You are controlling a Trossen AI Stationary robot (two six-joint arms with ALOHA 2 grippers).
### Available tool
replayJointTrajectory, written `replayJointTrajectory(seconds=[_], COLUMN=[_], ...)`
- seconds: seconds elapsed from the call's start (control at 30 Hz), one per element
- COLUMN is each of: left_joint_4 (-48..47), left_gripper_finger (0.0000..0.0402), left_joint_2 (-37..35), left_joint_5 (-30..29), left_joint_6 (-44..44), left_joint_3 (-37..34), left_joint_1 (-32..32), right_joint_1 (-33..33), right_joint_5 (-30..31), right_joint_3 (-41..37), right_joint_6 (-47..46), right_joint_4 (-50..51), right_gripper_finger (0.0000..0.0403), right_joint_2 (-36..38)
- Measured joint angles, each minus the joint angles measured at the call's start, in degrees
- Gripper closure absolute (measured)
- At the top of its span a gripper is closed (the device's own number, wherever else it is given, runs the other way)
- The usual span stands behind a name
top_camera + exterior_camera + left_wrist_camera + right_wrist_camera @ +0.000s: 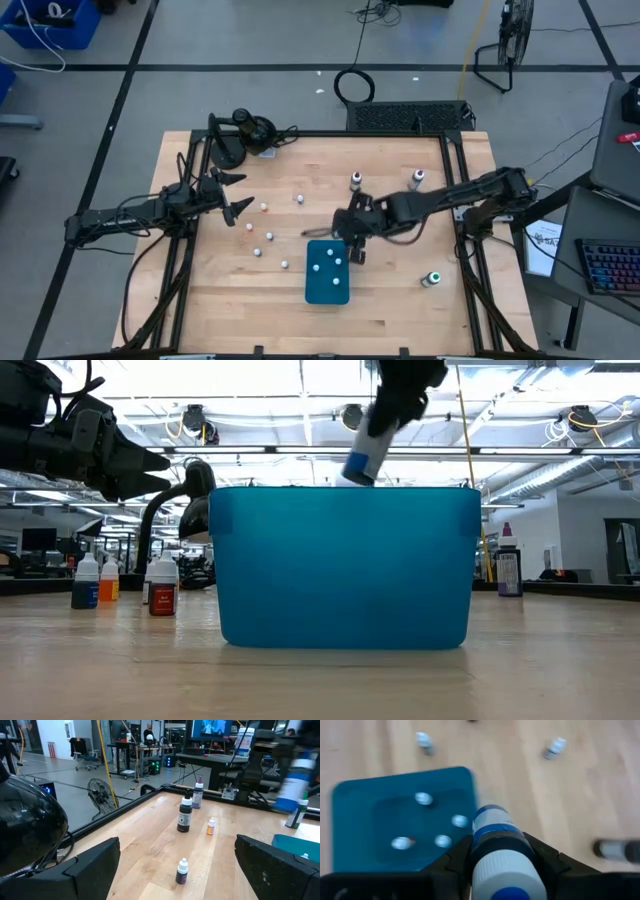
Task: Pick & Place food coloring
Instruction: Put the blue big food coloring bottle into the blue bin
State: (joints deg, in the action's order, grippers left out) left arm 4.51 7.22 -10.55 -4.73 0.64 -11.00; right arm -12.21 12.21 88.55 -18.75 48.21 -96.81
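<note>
A food coloring bottle (pixel 492 822) with a white body, blue label and white cap hangs above the far right part of the teal tray (pixel 327 285), with my right gripper (pixel 502 865) shut on it. In the low view the bottle (pixel 360 460) hangs tilted just above the tray's rim (pixel 345 490). Several small white-capped bottles (pixel 442 841) stand inside the tray. More small bottles (pixel 264 208) stand upright on the wooden table to the tray's left. My left gripper (pixel 238 195) waits open and level at the table's left, holding nothing. My right gripper pinches the bottle's upper body just below the cap (pixel 500 842) between its two fingers (pixel 457 860). The fingers slant down from the table's right side. The bottle is lifted clear and tilted, with its cap toward the wrist and its base (pixel 350 478) pointing down at the tray.
Two taller dark bottles (pixel 356 181) (pixel 417 179) stand near the table's far edge. A green-capped bottle (pixel 432 279) stands near the right edge. A black lamp (pixel 240 135) sits at the far left corner. Bare wood lies toward the near edge.
</note>
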Motion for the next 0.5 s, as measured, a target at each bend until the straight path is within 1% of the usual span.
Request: replayJointTrajectory(seconds=[0.07, 0.13, 0.4, 0.5], left_joint_4=[0.02, 0.0, 0.02, 0.02], left_gripper_finger=[0.0011, 0.0011, 0.0011, 0.0011], left_joint_2=[0.02, 0.02, 0.0, 0.0], left_joint_5=[0.0, 0.0, 0.0, 0.0], left_joint_6=[0.0, 0.0, 0.0, 0.0], left_joint_3=[-0.01, 0.0, 0.01, 0.0], left_joint_1=[0.0, 0.0, 0.0, 0.0], right_joint_1=[-1.66, -2.95, -4.08, -3.79], right_joint_5=[-0.1, -0.14, -0.21, -0.13], right_joint_3=[3.18, 8.13, 34.93, 41.96], right_joint_6=[0.56, 1.5, 5.72, 7.91], right_joint_4=[0.92, 3.1, 20.91, 24.35], right_gripper_finger=[0.0278, 0.0278, 0.0278, 0.0278], right_joint_2=[-2.64, -5.91, -21.85, -26.31])
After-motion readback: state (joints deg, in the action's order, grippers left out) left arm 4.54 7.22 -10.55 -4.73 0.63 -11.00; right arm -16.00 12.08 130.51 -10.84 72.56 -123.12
